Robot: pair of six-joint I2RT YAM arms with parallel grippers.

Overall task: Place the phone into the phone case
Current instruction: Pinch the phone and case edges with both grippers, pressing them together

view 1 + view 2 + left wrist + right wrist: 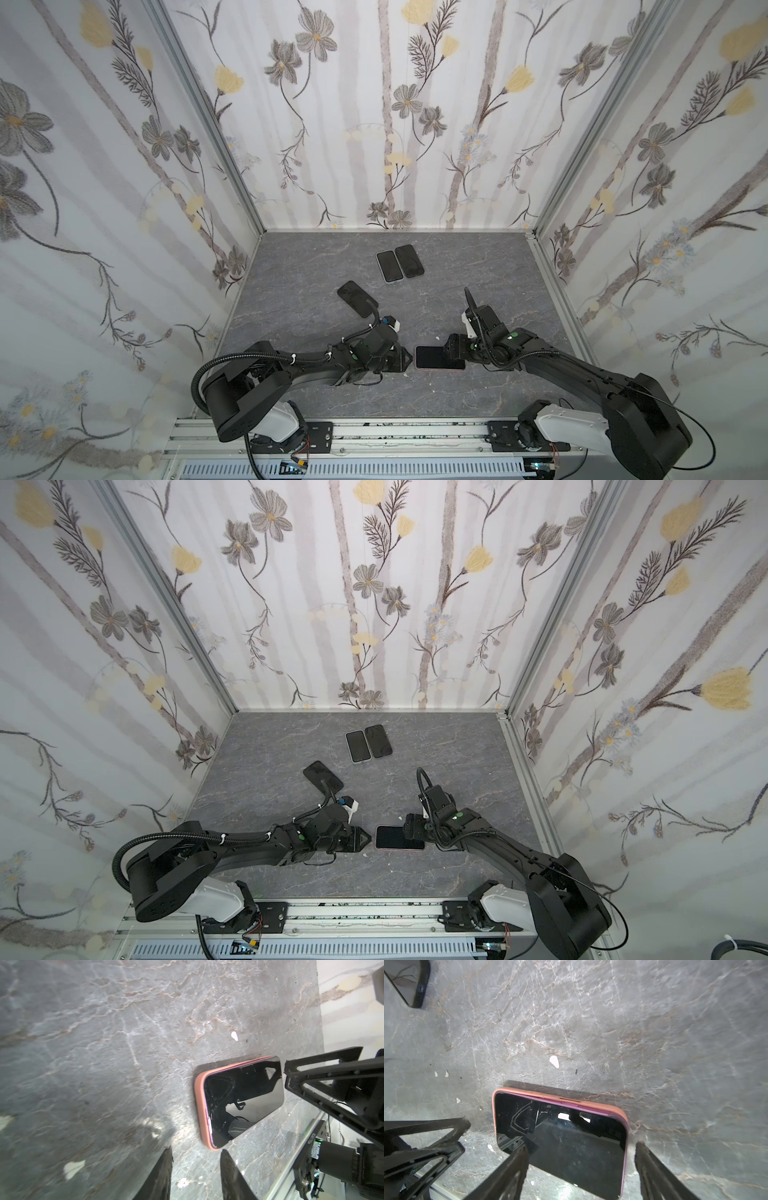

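Observation:
The phone (pixel 439 356) (pixel 399 837) lies screen up on the grey table, between the two grippers in both top views. It sits inside a salmon-pink phone case (pixel 199 1105) (pixel 556 1097) whose rim shows around its edges. My left gripper (pixel 196 1150) (pixel 409 358) is open with only table between its fingers, and one fingertip (pixel 223 1152) is close to a corner of the case. My right gripper (pixel 581 1145) (pixel 451 351) is open over one end of the phone. One of its fingers (pixel 523 1149) hangs over the screen, the other (pixel 640 1147) just outside the case's short edge.
Two more phones (pixel 390 266) (pixel 409 261) lie side by side at the back of the table. A third dark one (pixel 356 298) (pixel 409 980) is left of centre. Flowered walls close three sides, and a metal rail (pixel 374 432) runs along the front.

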